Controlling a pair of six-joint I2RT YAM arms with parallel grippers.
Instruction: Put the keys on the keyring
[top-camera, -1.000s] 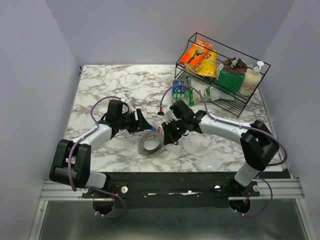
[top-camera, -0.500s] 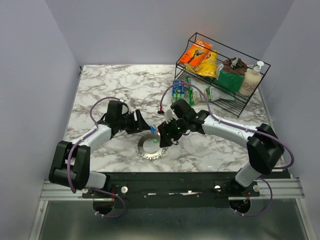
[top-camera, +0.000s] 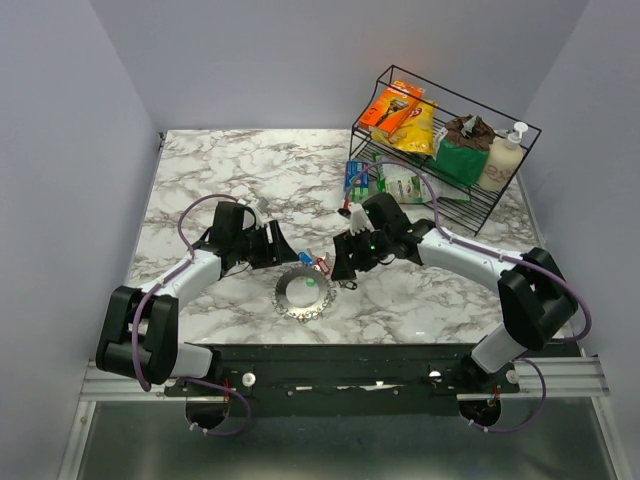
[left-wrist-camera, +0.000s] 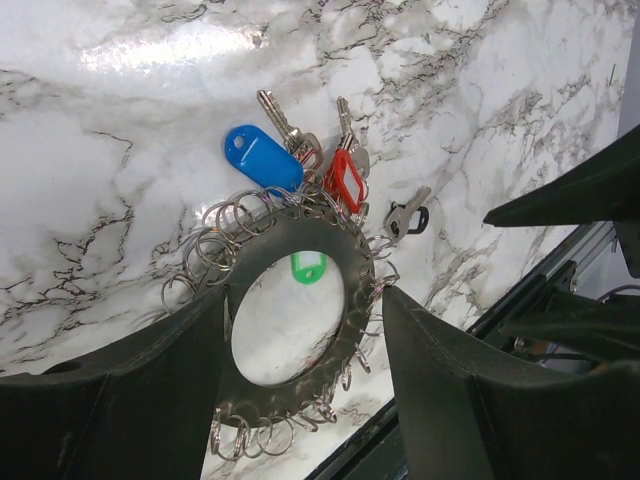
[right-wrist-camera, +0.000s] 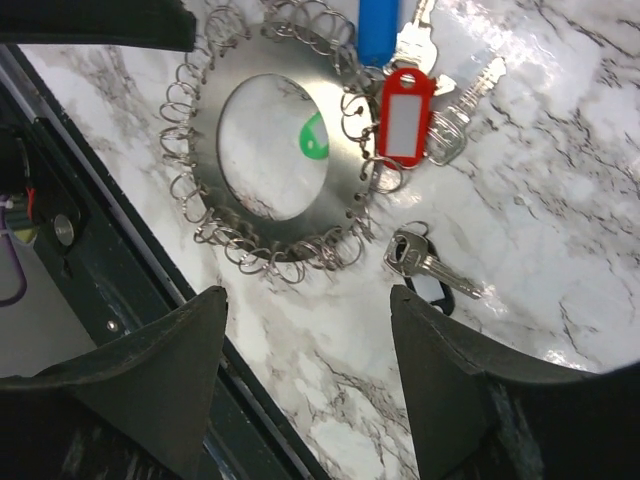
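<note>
I have both arms hanging low over the marble table (top-camera: 230, 180), converging on the keyring (top-camera: 303, 293) from either side. It lies flat near the front edge, in the gap between the two tools and touched by neither.

My left gripper (top-camera: 284, 246) sits just behind and left of the keyring. In its wrist camera the left gripper (left-wrist-camera: 305, 300) has its jaws wide apart with nothing between them, and the keyring (left-wrist-camera: 355, 285) is framed in the gap below. From here it looks like a flat steel disc with a round hole, its rim strung all round with small split rings (left-wrist-camera: 205, 245).

My right gripper (top-camera: 343, 266) sits just behind and right. Its own view shows the right gripper (right-wrist-camera: 308, 300) with jaws equally spread and empty, above the keyring (right-wrist-camera: 265, 235).

The keys (left-wrist-camera: 275, 108) cluster at the far rim of the disc. Two silver ones lie beside a blue tag (left-wrist-camera: 262, 158) and a red tag (left-wrist-camera: 343, 180), both tags touching the rim. I cannot tell whether they are actually threaded on. A green tag (right-wrist-camera: 315, 137) shows through the hole, partly under the disc. One more key (right-wrist-camera: 430, 265), with a black tag (right-wrist-camera: 430, 290), lies just beside the disc, apart from it.

A wire rack (top-camera: 450, 150) of groceries stands at the far right corner.
</note>
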